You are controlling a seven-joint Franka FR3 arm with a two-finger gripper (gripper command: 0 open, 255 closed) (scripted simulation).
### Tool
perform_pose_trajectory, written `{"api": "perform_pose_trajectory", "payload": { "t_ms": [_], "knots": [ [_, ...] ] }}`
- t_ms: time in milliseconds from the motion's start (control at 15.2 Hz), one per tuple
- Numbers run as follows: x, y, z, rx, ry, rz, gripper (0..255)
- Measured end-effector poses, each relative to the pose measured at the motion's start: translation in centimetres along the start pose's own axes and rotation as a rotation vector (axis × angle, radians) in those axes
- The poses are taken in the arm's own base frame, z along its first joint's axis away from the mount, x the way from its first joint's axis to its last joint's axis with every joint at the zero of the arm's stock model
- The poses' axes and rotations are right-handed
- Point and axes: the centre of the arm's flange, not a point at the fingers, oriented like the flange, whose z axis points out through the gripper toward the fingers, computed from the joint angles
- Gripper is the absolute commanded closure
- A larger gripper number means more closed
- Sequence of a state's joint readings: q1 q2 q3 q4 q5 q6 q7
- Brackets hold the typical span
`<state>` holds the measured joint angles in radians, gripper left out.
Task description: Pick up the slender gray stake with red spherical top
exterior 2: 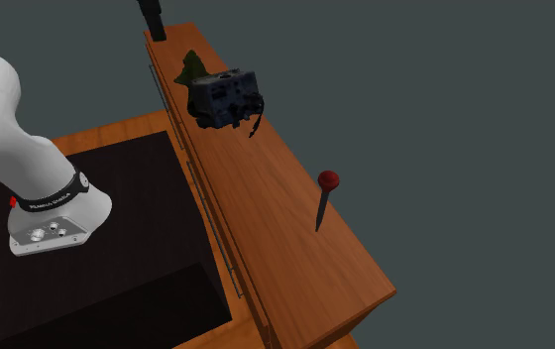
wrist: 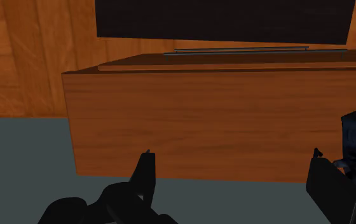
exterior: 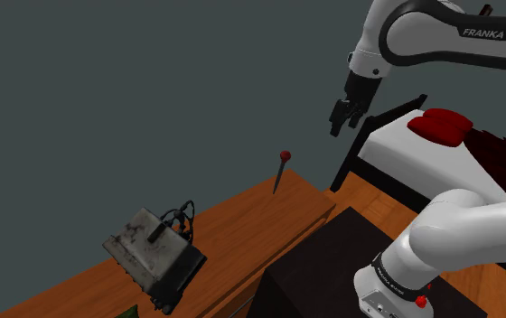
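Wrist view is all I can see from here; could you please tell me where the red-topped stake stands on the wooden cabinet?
Observer: The stake stands on its tip, red ball uppermost, near the edge of the cabinet top that lies away from the stand.
Operator: Thank you. Where are the jaws relative to it?
Observer: In the shoulder view the open jaws hang above it and to its right, well apart from it.
Operator: Is anything close beside it?
Observer: No. The battered box with cables sits far along the cabinet top, with bare wood between them.
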<state>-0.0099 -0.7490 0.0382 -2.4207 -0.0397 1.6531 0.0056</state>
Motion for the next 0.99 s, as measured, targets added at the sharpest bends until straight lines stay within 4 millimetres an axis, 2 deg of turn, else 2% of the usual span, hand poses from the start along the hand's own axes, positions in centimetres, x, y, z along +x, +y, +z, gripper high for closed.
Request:
{"api": "perform_pose_trajectory", "payload": {
  "t_ms": [132,264,990],
  "knots": [
    [0.5,0.3,0.3,0.001,-0.001,0.001,0],
    [1.9,0.9,1.5,0.004,-0.005,0.005,0],
    [12.1,6.8,10.9,0.022,-0.027,0.029,0]
  ]
}}
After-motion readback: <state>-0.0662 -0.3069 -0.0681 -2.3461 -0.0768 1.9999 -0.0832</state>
